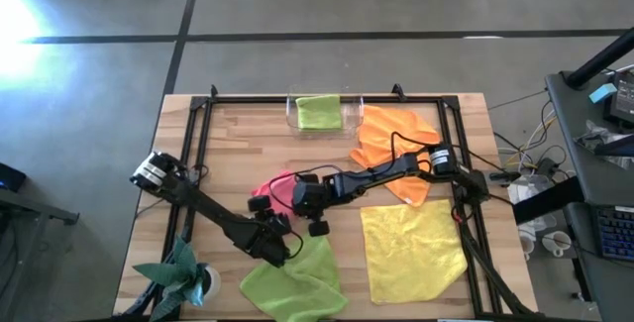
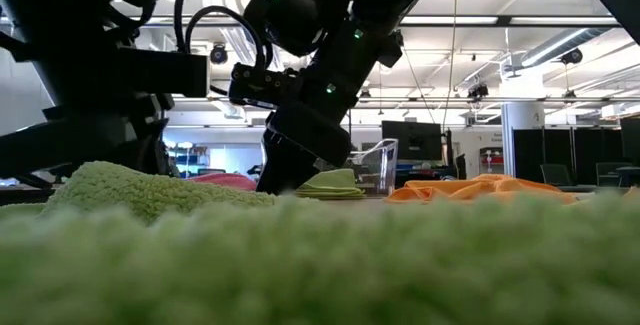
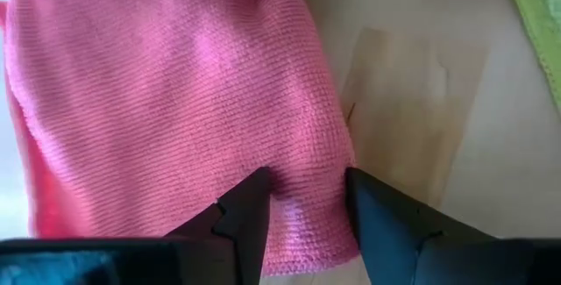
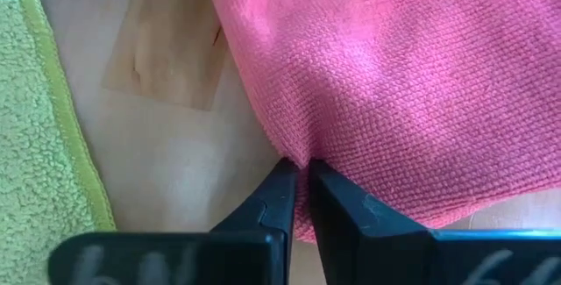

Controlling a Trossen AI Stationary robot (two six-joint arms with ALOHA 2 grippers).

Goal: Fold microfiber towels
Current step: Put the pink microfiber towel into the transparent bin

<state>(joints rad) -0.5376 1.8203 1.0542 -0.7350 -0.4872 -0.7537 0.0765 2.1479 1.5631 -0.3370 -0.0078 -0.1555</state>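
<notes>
The hot pink towel (image 1: pixel 278 187) lies left of centre in the high view, on the wooden table (image 1: pixel 238 144), largely covered by both arms. In the right wrist view the right gripper (image 4: pixel 300 199) has its two fingers nearly together, pinching a fold at the pink towel's edge. In the left wrist view the left gripper (image 3: pixel 307 204) straddles the other end of the same edge; its fingers stand a moderate gap apart with pink cloth between them, and whether they press the cloth cannot be told.

In the high view the left arm enters from the left edge of the table and ends at lower centre. The right arm enters from the right edge and reaches to the centre of the frame.

One lime green towel (image 1: pixel 293 282) lies crumpled at lower centre, just below the left gripper. It fills the foreground of the low view. The yellow towel (image 1: pixel 412 249) lies spread flat at lower right. The orange towel (image 1: pixel 396 139) lies rumpled at upper right, partly under the right arm. The second lime green towel (image 1: pixel 318 112) lies folded inside the clear plastic tray (image 1: pixel 350 116) at upper centre, just left of the orange towel.

A teal object (image 1: pixel 181 272) of unclear kind sits at the lower left table corner.
</notes>
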